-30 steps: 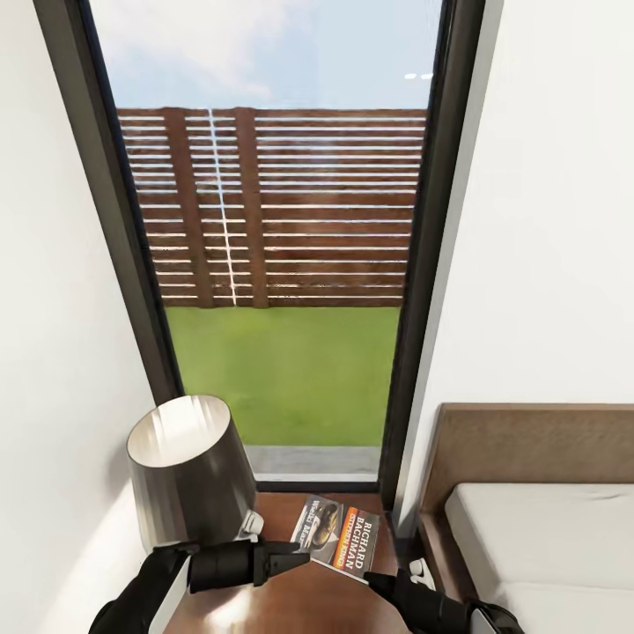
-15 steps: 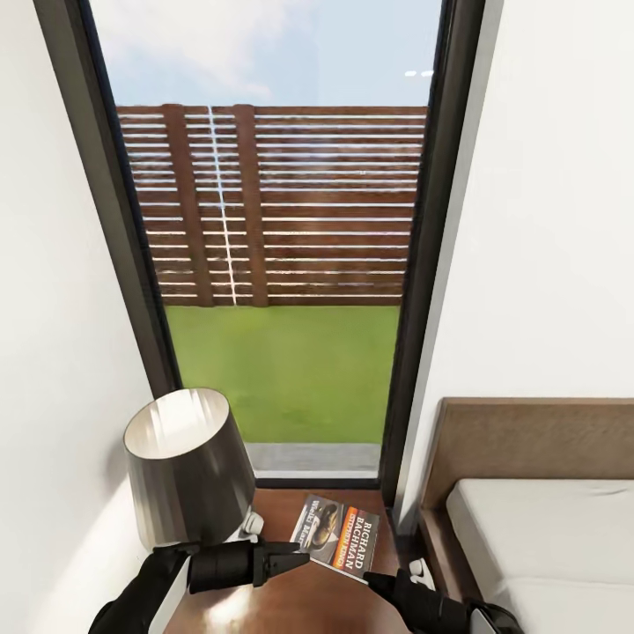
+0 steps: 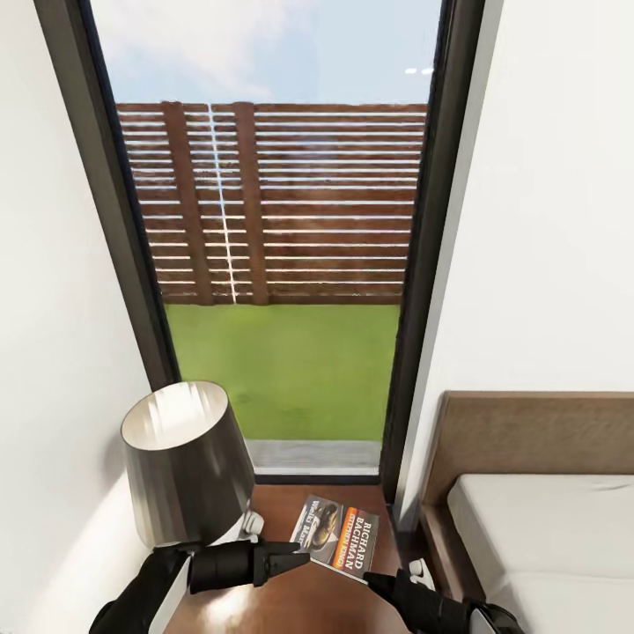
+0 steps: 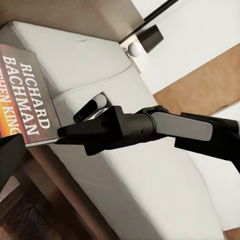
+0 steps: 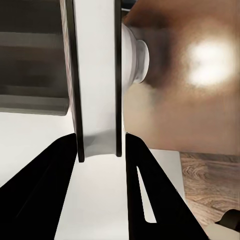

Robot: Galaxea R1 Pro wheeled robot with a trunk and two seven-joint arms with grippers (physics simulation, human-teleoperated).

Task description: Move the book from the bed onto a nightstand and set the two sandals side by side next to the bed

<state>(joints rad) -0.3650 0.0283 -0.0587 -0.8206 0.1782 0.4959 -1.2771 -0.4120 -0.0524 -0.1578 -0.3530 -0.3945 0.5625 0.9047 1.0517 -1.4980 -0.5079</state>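
Two tools flank the book (image 3: pixel 336 535) held above the nightstand (image 3: pixel 291 599) surface: your left tool (image 3: pixel 295 558) looks pressed together beside the lamp (image 3: pixel 187 467); your right tool (image 3: pixel 377 582) pinches the book's near edge. Set the book down gently, withdraw low, then seek the sandals.

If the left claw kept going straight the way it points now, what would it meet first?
Probably the book: the left claw points right across the nightstand, its tips right at the book's near edge. Whether they already touch is unclear.
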